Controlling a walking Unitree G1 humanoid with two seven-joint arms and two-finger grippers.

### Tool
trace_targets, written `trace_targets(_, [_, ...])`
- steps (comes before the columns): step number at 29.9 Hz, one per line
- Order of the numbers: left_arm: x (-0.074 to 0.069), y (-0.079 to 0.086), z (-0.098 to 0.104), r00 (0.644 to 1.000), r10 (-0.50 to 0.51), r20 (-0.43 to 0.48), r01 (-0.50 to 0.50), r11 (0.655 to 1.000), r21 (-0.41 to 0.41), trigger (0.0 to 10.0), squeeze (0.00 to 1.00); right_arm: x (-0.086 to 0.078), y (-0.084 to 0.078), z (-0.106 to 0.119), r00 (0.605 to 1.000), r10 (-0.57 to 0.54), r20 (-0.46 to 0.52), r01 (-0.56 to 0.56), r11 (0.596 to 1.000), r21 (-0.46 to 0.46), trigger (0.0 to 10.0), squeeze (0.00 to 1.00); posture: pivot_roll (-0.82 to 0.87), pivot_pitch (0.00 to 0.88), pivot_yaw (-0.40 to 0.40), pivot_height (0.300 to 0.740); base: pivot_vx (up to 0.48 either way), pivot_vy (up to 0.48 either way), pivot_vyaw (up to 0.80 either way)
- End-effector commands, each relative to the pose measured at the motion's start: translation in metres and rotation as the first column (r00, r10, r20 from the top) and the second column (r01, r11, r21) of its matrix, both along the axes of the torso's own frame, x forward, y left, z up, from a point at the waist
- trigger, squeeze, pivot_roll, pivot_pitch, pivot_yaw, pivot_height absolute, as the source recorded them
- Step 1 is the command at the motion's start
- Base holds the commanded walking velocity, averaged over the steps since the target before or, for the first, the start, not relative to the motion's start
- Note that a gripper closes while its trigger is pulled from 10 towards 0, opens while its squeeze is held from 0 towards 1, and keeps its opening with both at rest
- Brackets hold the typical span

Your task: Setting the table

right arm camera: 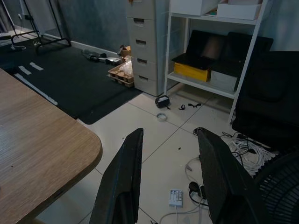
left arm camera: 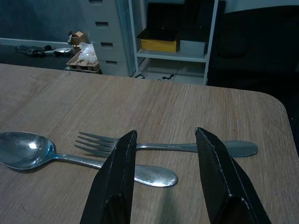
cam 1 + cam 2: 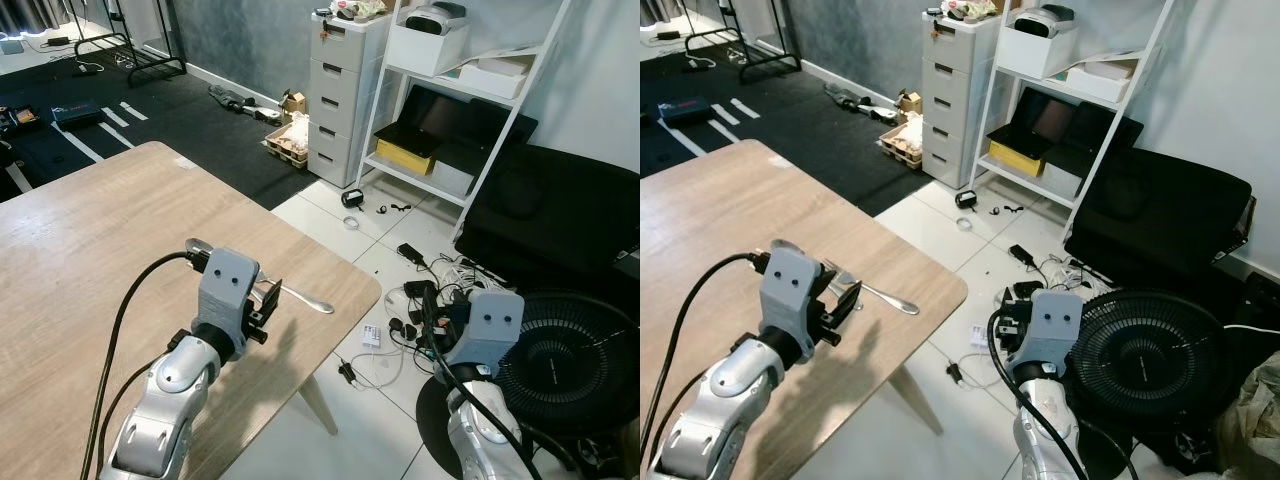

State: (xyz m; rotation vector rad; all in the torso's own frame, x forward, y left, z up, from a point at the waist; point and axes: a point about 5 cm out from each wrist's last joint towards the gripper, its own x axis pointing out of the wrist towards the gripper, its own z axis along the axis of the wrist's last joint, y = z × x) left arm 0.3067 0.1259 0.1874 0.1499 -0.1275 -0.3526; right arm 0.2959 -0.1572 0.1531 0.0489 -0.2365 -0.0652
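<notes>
I had the left gripper (image 2: 165,140) hovering low over the light wooden table (image 3: 80,240) near its rounded far corner, its two black fingers (image 2: 116,175) spread wide and holding nothing. Just beyond the fingertips lay a silver metal fork (image 2: 163,146) and a silver metal spoon (image 2: 70,157), side by side, handles toward the table's right edge. The right gripper (image 1: 169,135) hung off the table over the white tiled floor (image 1: 154,135), jaws also wide and empty
</notes>
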Motion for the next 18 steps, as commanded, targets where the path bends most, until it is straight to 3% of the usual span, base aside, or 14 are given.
trace_targets(1, [-0.0010, -0.0012, -0.0068, 1.000, 0.004, -0.019, -0.004, 1.000, 0.007, 10.0, 0.00, -0.0018, -0.0007, -0.0046, 1.000, -0.003, -0.024, 0.003, 1.000, -0.008, 10.0, 0.00, 0.11, 0.116, 0.077, 0.740, 0.000, 0.000, 0.00])
trace_targets(18, [-0.0021, 0.0007, -0.0072, 1.000, 0.006, -0.018, -0.006, 1.000, 0.007, 10.0, 0.00, -0.0017, 0.0015, -0.0080, 0.999, 0.002, -0.041, -0.002, 1.000, -0.004, 10.0, 0.00, 0.12, 0.118, 0.080, 0.740, -0.318, 0.000, 0.00])
